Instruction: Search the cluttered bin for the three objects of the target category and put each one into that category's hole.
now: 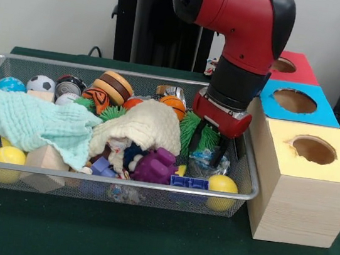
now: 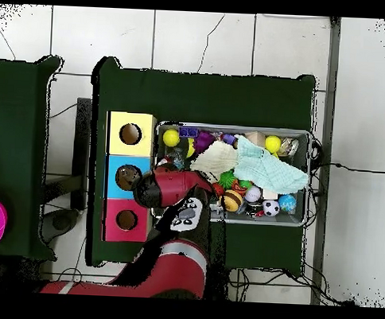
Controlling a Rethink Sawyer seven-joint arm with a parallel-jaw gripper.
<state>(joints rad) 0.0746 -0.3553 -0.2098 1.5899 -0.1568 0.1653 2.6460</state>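
Note:
The wire mesh bin [image 1: 112, 179] is full of toys and cloths; it also shows in the overhead view [image 2: 309, 167]. My gripper [image 1: 208, 151] hangs low in the bin's right end, open, its dark fingers [image 1: 197, 135] apart. A dented clear bluish bottle [image 1: 204, 164] lies right under the fingertips, next to a green spiky toy [image 1: 190, 129]. I cannot tell whether the fingertips touch it. No other bottle shows. The blue-topped box's hole [image 1: 295, 101] is right of the bin, between the red and yellow boxes; it also shows from overhead [image 2: 128, 177]. In the overhead view my arm [image 2: 174, 189] hides the gripper.
A mint cloth [image 1: 31, 121] and a cream cloth [image 1: 148, 127] cover much of the pile. Balls, toy burgers, a purple toy [image 1: 155, 165], blocks and metal cans [image 1: 68, 86] fill the rest. The red-topped hole [image 1: 284, 65] and the yellow-topped hole [image 1: 314, 150] flank the blue one.

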